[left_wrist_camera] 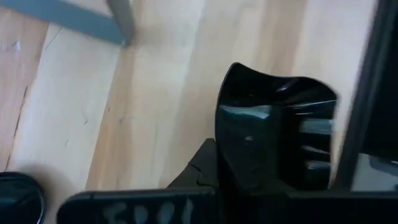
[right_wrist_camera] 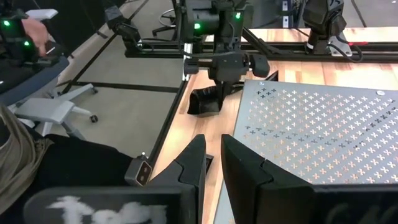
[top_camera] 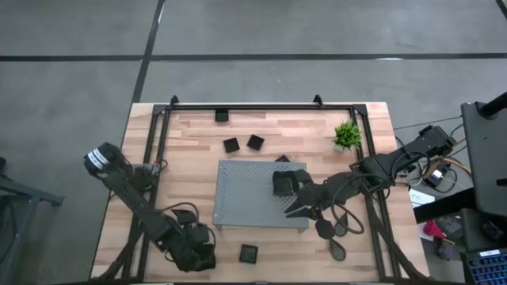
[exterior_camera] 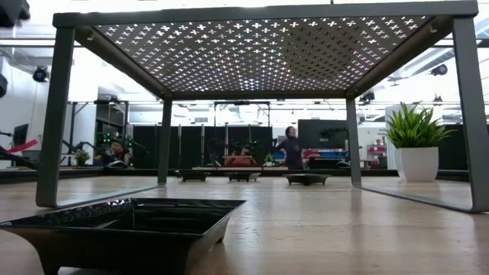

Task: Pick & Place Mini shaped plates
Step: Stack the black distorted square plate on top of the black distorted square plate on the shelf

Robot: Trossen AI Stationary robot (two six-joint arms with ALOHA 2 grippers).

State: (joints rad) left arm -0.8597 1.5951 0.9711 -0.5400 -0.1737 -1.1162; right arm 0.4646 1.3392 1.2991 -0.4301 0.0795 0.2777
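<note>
Left gripper (top_camera: 198, 252) at lower left of counter (top_camera: 190, 158), jaws pinching black dish (left_wrist_camera: 273, 134). Right gripper (top_camera: 295, 207) over grey board (top_camera: 245, 190), jaws slightly apart, empty. Other dishes (top_camera: 242, 143) upper centre.

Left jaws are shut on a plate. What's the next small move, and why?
Probably a short straight lift of the left gripper. Its jaws are closed on the rim of a black mini plate low by the table's edge, apart from the grey board. A small lift would test the grip before carrying. The right gripper waits over the board.
</note>
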